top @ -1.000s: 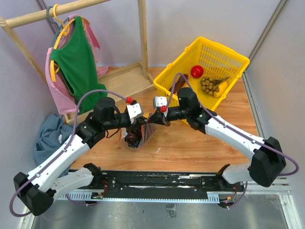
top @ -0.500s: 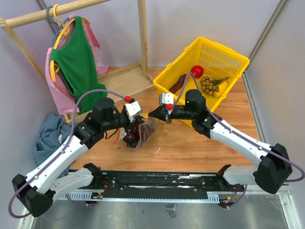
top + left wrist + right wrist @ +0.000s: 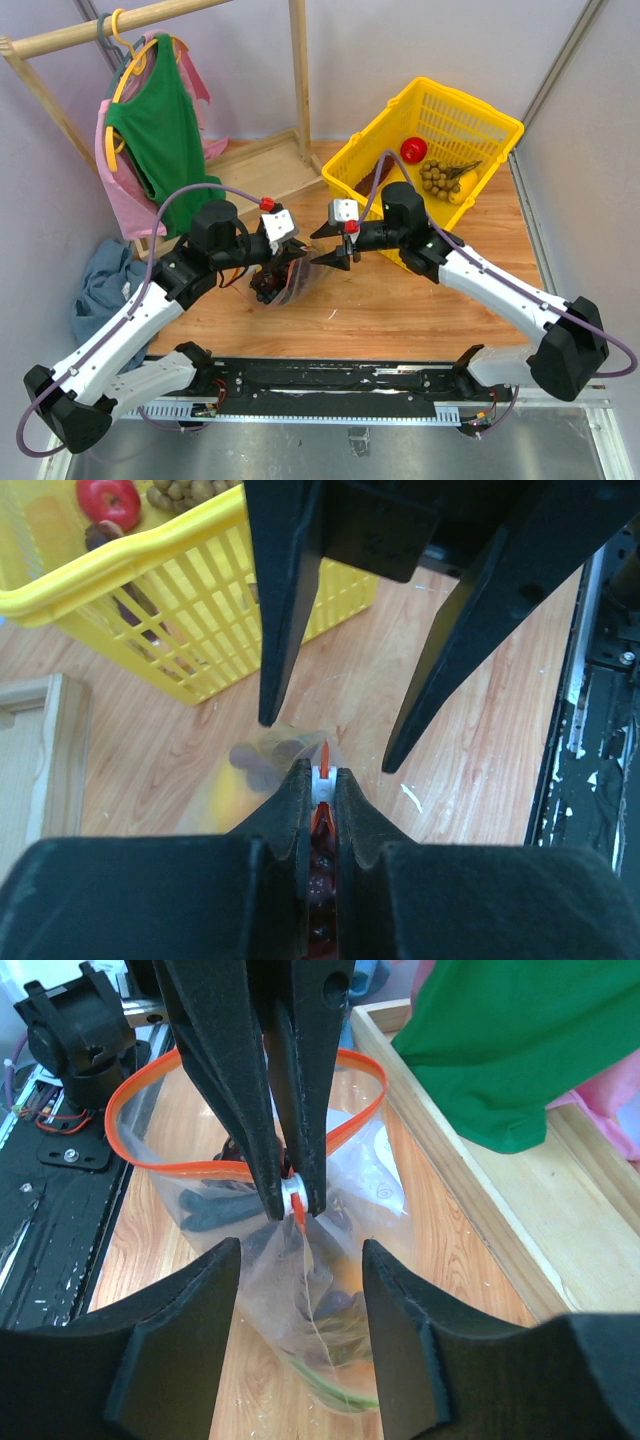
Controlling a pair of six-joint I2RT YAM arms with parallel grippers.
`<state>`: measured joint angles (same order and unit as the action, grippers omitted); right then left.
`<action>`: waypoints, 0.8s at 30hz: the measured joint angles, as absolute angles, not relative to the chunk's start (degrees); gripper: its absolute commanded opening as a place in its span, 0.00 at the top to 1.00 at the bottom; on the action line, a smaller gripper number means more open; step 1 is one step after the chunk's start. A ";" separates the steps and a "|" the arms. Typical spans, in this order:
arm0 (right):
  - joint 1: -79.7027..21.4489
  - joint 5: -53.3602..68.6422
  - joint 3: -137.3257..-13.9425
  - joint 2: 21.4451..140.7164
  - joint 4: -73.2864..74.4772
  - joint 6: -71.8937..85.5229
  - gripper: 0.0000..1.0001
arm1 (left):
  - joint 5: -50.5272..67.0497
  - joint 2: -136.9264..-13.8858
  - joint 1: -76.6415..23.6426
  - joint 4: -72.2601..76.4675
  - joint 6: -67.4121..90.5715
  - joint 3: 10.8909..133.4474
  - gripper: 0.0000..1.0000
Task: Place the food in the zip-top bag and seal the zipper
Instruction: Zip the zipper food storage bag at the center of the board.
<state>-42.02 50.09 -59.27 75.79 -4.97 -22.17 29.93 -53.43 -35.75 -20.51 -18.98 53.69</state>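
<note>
**Left jaws pinch the zipper, right jaws stand open beside it**

In the top external view, we see the zip-top bag (image 3: 283,292) on the wooden table (image 3: 400,310), between the two arms and near the yellow basket (image 3: 470,115). The bag is clear and crumpled, and a dark purple grape bunch (image 3: 268,284) shows through its side. The left gripper (image 3: 292,258) is at the bag's top. The right gripper (image 3: 322,247) faces it from the other side with its fingers spread and nothing in them. A red round fruit (image 3: 411,150) and a brownish bunch (image 3: 437,178) lie in the basket.

In the left wrist view, we find the left jaws clamped tight on the zipper (image 3: 326,752), a thin red-orange sliver. A small white piece (image 3: 322,780) sits right at the fingertips. Hazy clear film bulges just beside the pinch, with a yellowish blur behind it. The right fingers come in from above, one on each side of the pinch. We cannot tell whether they touch the film.

In the right wrist view, the red-orange strip swings out behind the pinch into a wide loop, so the mouth is open there. The plastic hangs in folds below and carries a white label (image 3: 385,1165). Dark shapes lie low inside, with a green edge at the bottom that we cannot identify. A green garment (image 3: 500,1040) hangs over a wooden frame (image 3: 470,1200) beside the bag.
</note>
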 measured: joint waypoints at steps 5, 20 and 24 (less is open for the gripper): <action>-42.48 51.00 -60.82 79.79 -4.14 -22.79 0.68 | 31.75 -54.61 -35.75 -20.99 -18.96 54.33 1.00; -43.27 48.69 -58.17 79.09 -10.20 -19.25 0.99 | 26.63 -53.34 -35.73 -21.89 -17.91 54.33 0.93; -43.22 46.94 -56.25 78.30 -13.82 -16.69 0.99 | 25.06 -53.23 -35.73 -22.22 -17.28 54.33 0.90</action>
<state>-43.22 46.94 -56.25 78.30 -13.82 -16.69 25.06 -53.23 -35.73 -22.22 -17.28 54.33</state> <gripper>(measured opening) 0.009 0.098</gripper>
